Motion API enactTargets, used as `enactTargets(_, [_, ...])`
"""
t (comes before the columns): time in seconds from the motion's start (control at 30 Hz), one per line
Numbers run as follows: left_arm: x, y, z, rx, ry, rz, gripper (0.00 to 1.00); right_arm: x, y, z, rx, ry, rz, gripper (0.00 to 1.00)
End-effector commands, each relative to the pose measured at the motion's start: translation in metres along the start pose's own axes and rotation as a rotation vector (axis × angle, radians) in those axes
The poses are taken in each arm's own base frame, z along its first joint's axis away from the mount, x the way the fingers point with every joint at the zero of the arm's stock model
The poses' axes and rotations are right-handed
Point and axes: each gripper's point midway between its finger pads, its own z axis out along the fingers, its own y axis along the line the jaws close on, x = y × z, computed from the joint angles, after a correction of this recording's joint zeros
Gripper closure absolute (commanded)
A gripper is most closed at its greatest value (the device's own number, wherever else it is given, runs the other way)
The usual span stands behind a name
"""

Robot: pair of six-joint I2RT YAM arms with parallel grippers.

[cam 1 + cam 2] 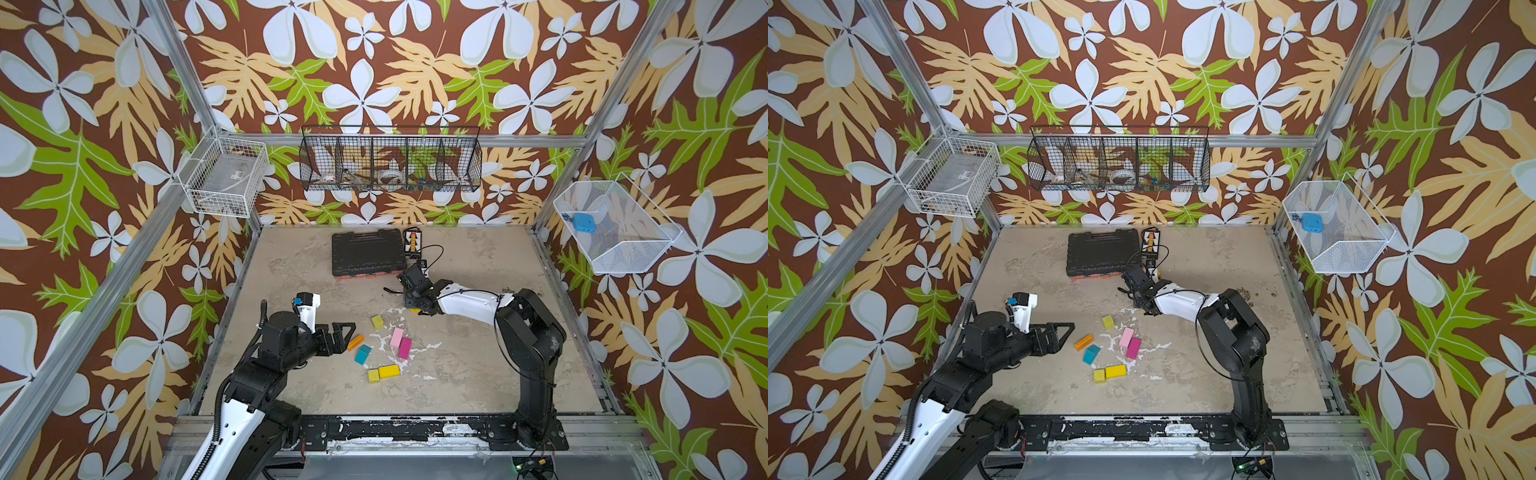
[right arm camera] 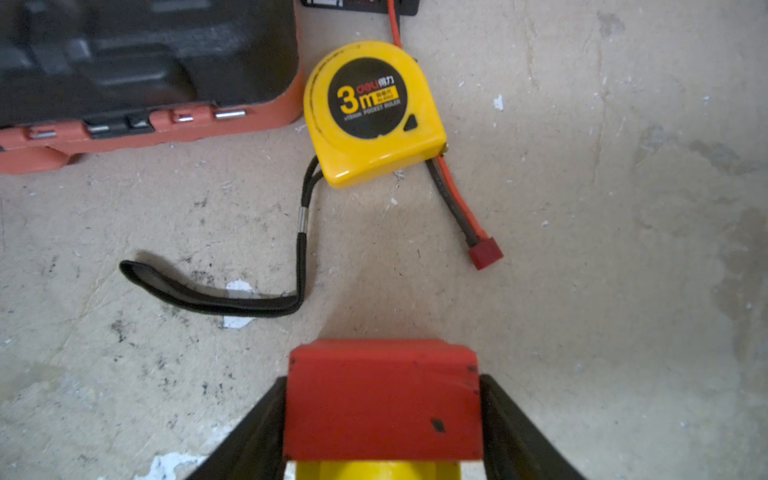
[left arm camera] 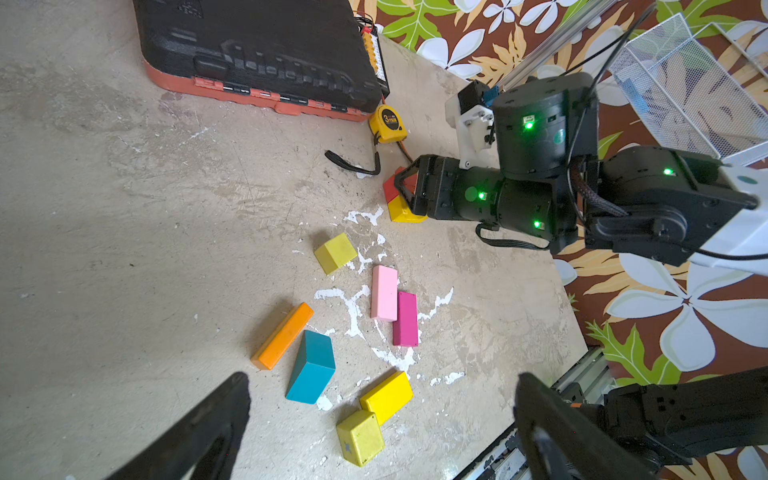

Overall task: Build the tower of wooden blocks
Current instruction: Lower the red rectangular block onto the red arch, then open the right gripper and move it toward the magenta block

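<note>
1. The right end effector [image 2: 382, 382] straddles the red block [image 2: 384, 409], jaws against both sides; clamped or merely touching, I cannot tell.
2. That red block sits on a yellow block [image 3: 405, 212]: the tower, two pieces high, near the tape measure [image 2: 370, 112].
3. The left end effector [image 1: 347, 334] hangs open, empty.
4. Seven blocks [image 1: 397, 337] lie loose on the counter [image 1: 478, 365], unstacked, the teal block [image 1: 362, 354] among them.

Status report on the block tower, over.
Left gripper open, near loose blocks. Right gripper: jaws flank red block atop yellow block, grip unclear. Tower two high. Tape measure nearby, not touching.
</note>
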Motion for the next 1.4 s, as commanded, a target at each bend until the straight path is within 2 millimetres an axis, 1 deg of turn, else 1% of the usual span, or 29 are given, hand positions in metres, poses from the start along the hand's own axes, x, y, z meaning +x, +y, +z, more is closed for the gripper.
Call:
enactTargets(0.0, [-0.005,-0.002,0.0,0.008,-0.021,0.007,0.0,-0.003,0.002,-0.001,-0.008,-0.006,0.012,0.31])
enactTargets(0.5, [-0.005,-0.002,0.0,0.01,-0.023,0.008,0.0,-0.004,0.003,-0.002,-0.009,-0.006,0.013,0.32])
enactTargets(0.73, [-0.005,-0.003,-0.001,0.01,-0.023,0.009,0.0,-0.004,0.0,-0.002,0.006,-0.008,0.01,0.32])
enactTargets(0.9, [-0.004,-0.002,0.0,0.01,-0.022,0.008,0.0,-0.009,-0.004,-0.011,0.007,-0.027,0.016,0.29])
enactTargets(1.03, [-0.005,-0.002,0.0,0.01,-0.022,0.009,0.0,-0.012,-0.007,-0.03,-0.014,-0.059,0.019,0.27])
enactTargets(1.1, [-0.005,-0.003,0.0,0.012,-0.022,0.008,0.0,-0.014,-0.008,-0.046,-0.03,-0.093,0.009,0.25])
enactTargets(1.2, [-0.004,-0.003,0.0,0.011,-0.02,0.009,0.0,-0.013,-0.006,-0.074,-0.075,-0.164,-0.021,0.19])
enactTargets(1.3, [-0.005,-0.003,0.0,0.011,-0.023,0.007,0.0,-0.006,0.002,-0.102,-0.173,-0.244,-0.075,0.11])
enactTargets(1.37, [-0.005,-0.003,-0.001,0.01,-0.025,0.006,0.0,0.005,0.012,-0.119,-0.277,-0.3,-0.124,0.07])
